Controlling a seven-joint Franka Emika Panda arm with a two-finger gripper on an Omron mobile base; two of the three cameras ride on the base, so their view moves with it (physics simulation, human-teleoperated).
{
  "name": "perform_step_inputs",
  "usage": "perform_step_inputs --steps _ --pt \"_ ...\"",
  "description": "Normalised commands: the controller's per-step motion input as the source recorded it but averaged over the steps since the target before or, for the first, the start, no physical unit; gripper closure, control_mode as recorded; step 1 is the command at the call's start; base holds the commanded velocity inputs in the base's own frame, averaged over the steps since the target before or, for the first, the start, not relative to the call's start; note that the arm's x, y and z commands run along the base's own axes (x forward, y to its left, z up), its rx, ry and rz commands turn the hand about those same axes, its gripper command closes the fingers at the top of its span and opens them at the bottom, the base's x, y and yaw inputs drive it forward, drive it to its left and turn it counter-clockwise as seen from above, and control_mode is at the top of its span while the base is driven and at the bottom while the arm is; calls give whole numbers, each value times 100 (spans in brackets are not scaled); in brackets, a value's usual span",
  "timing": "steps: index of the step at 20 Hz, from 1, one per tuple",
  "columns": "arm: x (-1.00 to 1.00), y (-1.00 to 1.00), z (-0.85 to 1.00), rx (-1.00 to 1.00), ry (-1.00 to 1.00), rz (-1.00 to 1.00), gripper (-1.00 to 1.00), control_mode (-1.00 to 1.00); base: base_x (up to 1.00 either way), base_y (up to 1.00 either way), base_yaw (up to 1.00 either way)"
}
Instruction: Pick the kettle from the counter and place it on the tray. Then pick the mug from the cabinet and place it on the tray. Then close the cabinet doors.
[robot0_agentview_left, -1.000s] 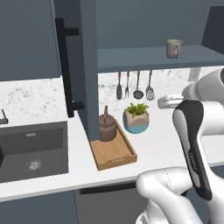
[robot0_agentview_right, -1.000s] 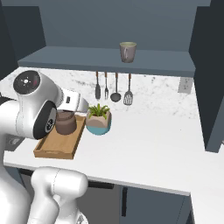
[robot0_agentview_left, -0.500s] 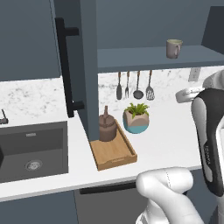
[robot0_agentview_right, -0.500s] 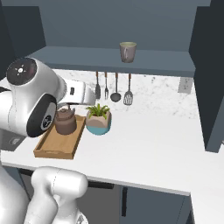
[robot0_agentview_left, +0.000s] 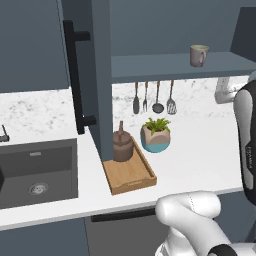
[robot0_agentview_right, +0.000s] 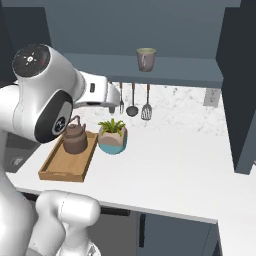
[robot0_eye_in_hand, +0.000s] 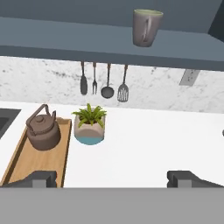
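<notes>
On the left we see the dark sink (robot0_agentview_left: 37, 172) set in the counter (robot0_agentview_left: 200, 155). Next comes the tray (robot0_eye_in_hand: 37, 159) with the kettle (robot0_eye_in_hand: 42, 130) standing at its far end, then the plant pot (robot0_eye_in_hand: 89, 124) just beside it. Above, the mug (robot0_eye_in_hand: 146, 27) sits on the cabinet (robot0_eye_in_hand: 65, 37) shelf. Our gripper (robot0_eye_in_hand: 111, 178) hangs spread wide, holding nothing.

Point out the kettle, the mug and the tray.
kettle (robot0_eye_in_hand: 43, 133), hand view, on its round brown body.
mug (robot0_eye_in_hand: 146, 28), hand view, on its grey-green side wall.
tray (robot0_agentview_left: 131, 175), left base view, on its bare wooden floor.
</notes>
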Motion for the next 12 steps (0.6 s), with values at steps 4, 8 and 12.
perform_step_inputs --steps 4,8,12 --pt "38 -3 21 -1 -3 0 -100 -100 0 0 0" --pt "57 -1 9 0 -10 0 -100 -100 0 0 0" --pt "58 -8 8 0 -5 0 -100 -100 0 0 0"
